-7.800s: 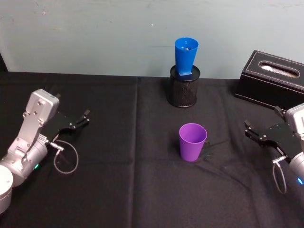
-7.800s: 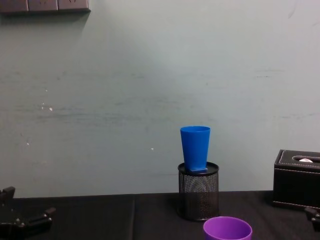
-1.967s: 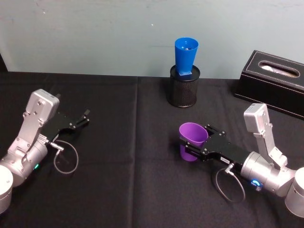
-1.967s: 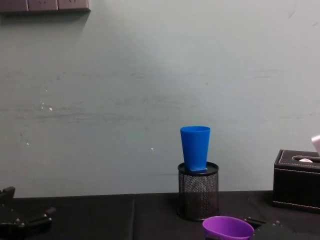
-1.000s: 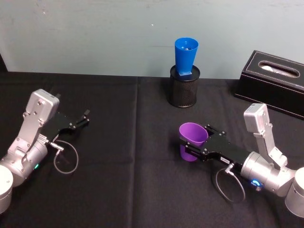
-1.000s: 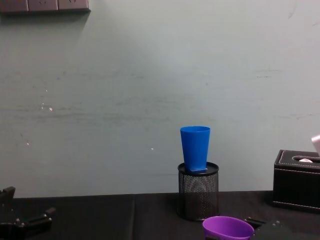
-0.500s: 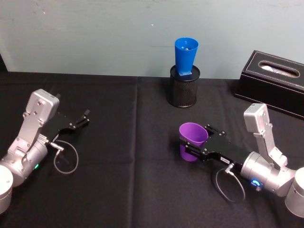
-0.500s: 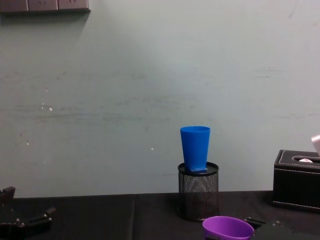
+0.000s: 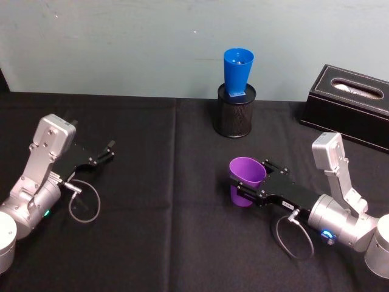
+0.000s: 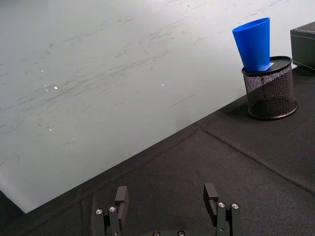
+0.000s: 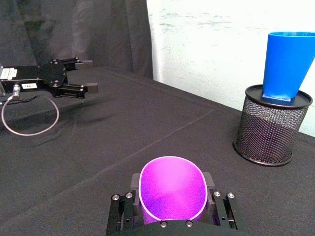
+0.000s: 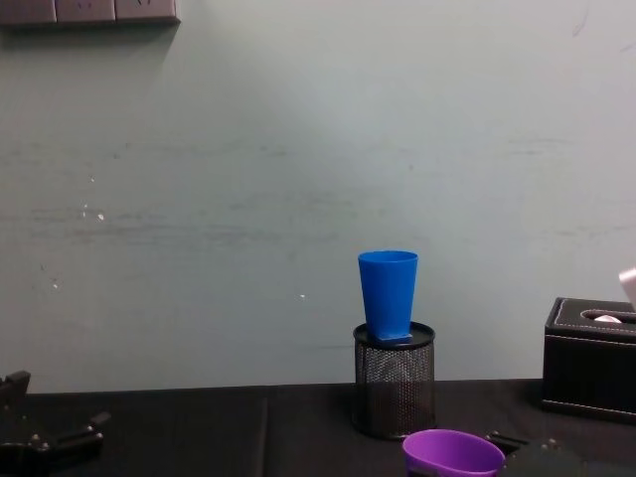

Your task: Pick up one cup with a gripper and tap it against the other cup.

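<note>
I am gripping the tilted purple cup (image 9: pixel 245 173) with my right end effector (image 9: pixel 254 179) near the blue cup (image 9: pixel 237 70), my left end effector (image 9: pixel 107 151) idling open farther away.

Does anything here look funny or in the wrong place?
Yes. The blue cup is perched on top of the black mesh pen holder instead of standing on the table. The purple cup leans sideways, pinched in the right gripper. The left gripper lies idle, open.

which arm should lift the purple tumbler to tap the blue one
Right: the right end effector grips the purple plastic tumbler, facing the blue plastic tumbler; the left end effector lies far off, open.
</note>
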Robot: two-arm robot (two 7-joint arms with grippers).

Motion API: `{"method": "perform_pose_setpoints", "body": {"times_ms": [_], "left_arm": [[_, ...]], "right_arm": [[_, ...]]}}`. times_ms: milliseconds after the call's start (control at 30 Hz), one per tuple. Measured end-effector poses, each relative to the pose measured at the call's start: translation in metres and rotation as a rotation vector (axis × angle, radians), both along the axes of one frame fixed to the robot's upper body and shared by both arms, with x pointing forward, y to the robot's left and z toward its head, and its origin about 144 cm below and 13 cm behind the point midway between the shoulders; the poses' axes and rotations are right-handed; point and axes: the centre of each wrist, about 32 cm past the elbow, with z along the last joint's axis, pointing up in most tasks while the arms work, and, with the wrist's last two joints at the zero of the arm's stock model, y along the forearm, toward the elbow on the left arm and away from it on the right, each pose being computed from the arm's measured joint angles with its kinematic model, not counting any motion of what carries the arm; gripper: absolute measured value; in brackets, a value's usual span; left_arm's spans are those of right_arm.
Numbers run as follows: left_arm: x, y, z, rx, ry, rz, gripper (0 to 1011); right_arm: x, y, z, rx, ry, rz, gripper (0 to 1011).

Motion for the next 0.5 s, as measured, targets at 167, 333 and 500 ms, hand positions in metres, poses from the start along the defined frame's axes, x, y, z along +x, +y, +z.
{"method": "perform_pose_setpoints", "body": {"times_ms": [167,333,500], "left_arm": [[0.000,0.000,0.000,0.000,0.000,0.000,1005],[0.000,0.000,0.000,0.000,0.000,0.000,1005],[0.000,0.000,0.000,0.000,0.000,0.000,1005]], "right_arm": [[0.001,-0.002,0.006,-0.007,-0.003,0.014,724],[0.002,-0.006,0.026,-0.027,0.003,0.057,724],[0.002,-0.008,0.045,-0.035,-0.002,0.085,724]]}}
